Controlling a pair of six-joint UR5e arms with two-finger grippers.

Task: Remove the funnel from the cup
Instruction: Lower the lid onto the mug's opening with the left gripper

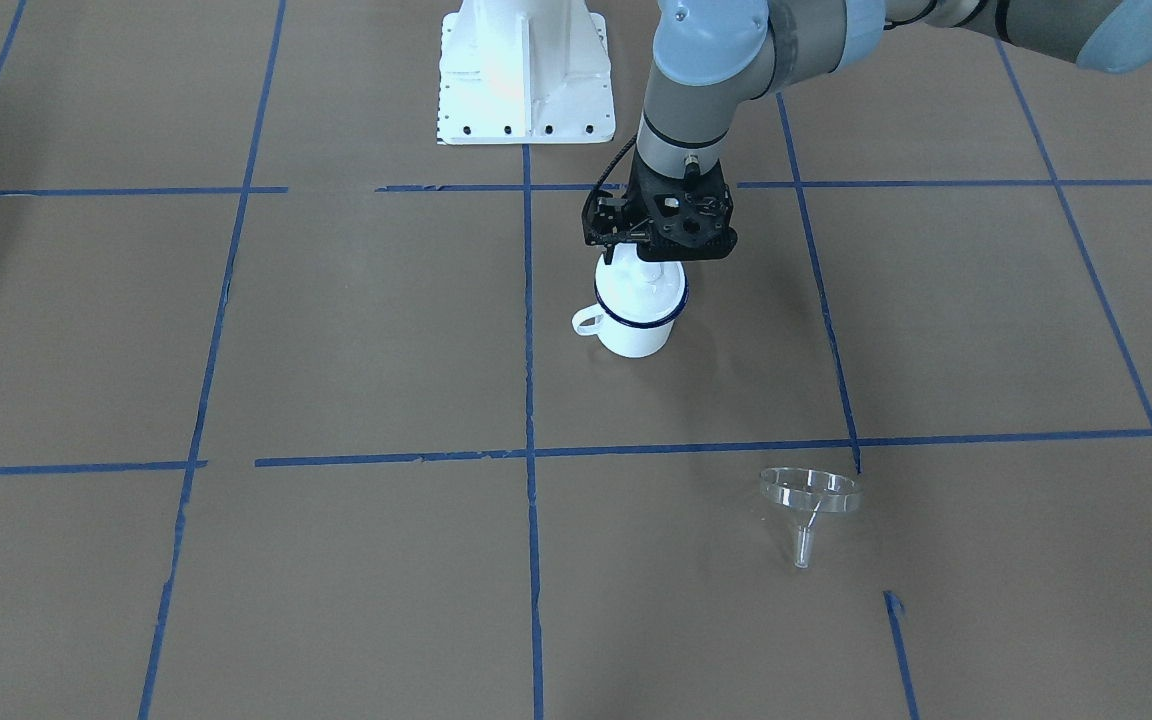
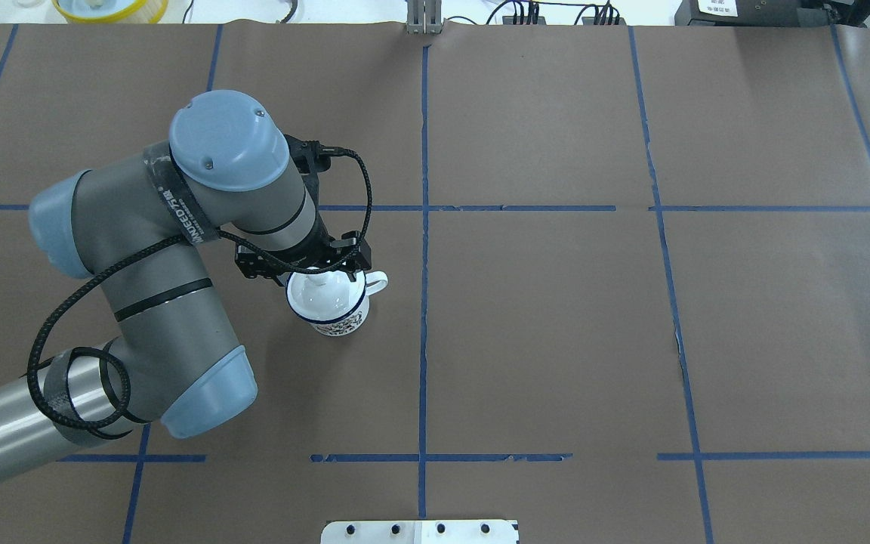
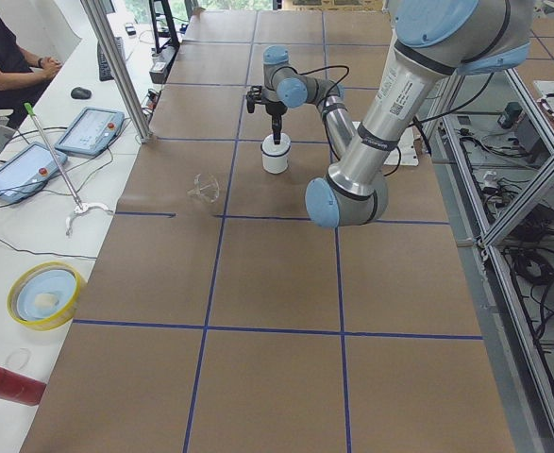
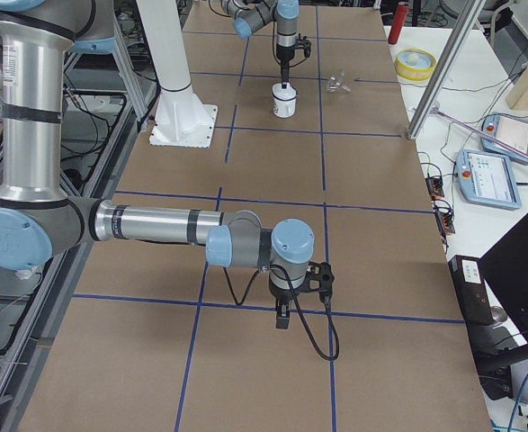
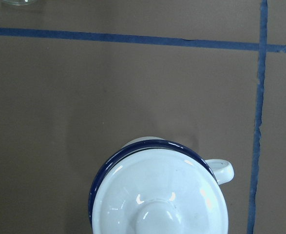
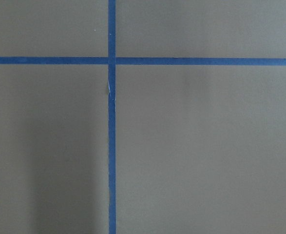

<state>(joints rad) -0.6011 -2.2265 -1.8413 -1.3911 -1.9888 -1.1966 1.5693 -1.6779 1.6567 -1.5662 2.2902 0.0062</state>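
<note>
step: funnel (image 1: 809, 497) already out, toward operator edge of worktop (image 1: 336, 330) | left tool (image 1: 648, 265) at lid (image 1: 641, 287) on cup (image 1: 636, 335) — grip: can't tell | next: probably lift clear

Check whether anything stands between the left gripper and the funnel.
Nothing visible does. The left gripper hangs over the lid on the cup; the funnel lies apart on the table, with only taped tabletop between them.

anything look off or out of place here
The funnel lies tipped on its side on the table, well apart from the cup, which has a white knobbed lid on it instead.
</note>
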